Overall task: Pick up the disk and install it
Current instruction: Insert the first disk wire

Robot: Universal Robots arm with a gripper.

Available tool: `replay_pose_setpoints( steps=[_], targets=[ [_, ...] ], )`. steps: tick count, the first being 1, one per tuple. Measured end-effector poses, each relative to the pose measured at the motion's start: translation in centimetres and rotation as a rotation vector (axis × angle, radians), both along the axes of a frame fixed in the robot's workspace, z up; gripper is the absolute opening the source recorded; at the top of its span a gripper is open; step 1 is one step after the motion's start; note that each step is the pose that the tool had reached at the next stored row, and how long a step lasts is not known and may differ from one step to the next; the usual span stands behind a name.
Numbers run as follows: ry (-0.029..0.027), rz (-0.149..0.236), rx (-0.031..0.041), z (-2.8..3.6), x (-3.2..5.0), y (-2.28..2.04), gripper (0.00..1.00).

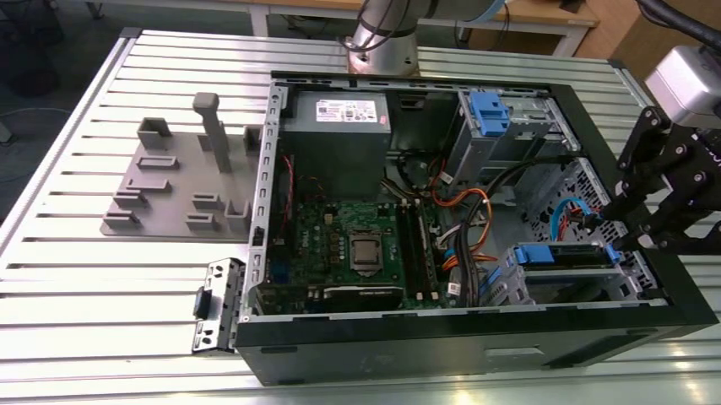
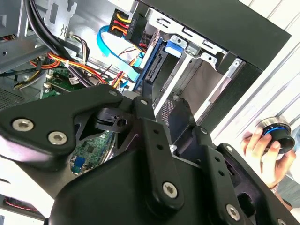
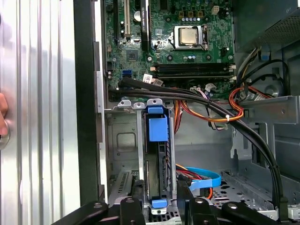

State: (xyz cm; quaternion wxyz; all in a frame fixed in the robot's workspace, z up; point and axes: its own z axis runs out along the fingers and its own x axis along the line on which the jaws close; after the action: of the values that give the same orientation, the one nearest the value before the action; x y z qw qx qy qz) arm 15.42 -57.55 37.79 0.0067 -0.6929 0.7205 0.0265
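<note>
Inside the open black computer case [image 1: 451,337], at the exterior view's right, the flat silver disk in its bright blue plastic bracket [image 1: 563,256] sat slotted in the grey metal drive bay [image 1: 580,287]. Just beside it hung the black linkage gripper [image 1: 651,221]; its fingers were partly open. In the first wrist view the disk [image 3: 156,154] stood edge-on below the green motherboard [image 3: 168,37]. A person's hand [image 2: 267,150] gripped a round knob in the second wrist view.

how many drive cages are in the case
2. One drive cage with a blue latch sits near the power supply; the other holds the disk, beside the gripper. Others may be hidden.
</note>
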Motion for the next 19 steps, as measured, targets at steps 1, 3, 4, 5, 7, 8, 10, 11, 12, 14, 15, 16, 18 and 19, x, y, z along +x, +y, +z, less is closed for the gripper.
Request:
replay_pose_setpoints(
  steps=[1, 3, 4, 5, 7, 8, 10, 11, 12, 14, 15, 16, 18, 19],
  targets=[
    [0.0001, 0.0, -0.0003, -0.01, 0.07, 0.04, 0.41],
    [0.0002, 0.0, -0.0022, -0.04, 0.34, 0.22, 0.41],
    [0.0002, 0.0, -0.0025, -0.05, 0.47, 0.34, 0.41],
    [0.0002, 0.0, -0.0025, -0.08, 0.57, 0.46, 0.41],
    [0.0002, 0.0, -0.0026, -0.15, 0.74, 0.74, 0.41],
    [0.0002, 0.0, -0.0025, -0.24, 0.85, 0.9, 0.41],
    [0.0002, 0.0, -0.0025, -0.49, 1.12, 1.28, 0.41],
    [0.0002, 0.0, -0.0025, -0.63, 1.25, 1.49, 0.41],
    [0.0002, 0.0, -0.0026, -0.77, 1.4, 1.7, 0.41],
    [0.0002, 0.0, -0.0024, -1.07, 1.67, 2.15, 0.41],
    [0.0002, 0.0, -0.0024, -1.22, 1.8, 2.37, 0.41],
    [0.0002, 0.0, -0.0025, -1.37, 1.93, 2.58, 0.41],
    [0.0002, 0.0, -0.0025, -1.63, 2.2, 3.01, 0.41],
    [0.0002, 0.0, -0.0025, -1.74, 2.33, 3.24, 0.41]
  ],
)
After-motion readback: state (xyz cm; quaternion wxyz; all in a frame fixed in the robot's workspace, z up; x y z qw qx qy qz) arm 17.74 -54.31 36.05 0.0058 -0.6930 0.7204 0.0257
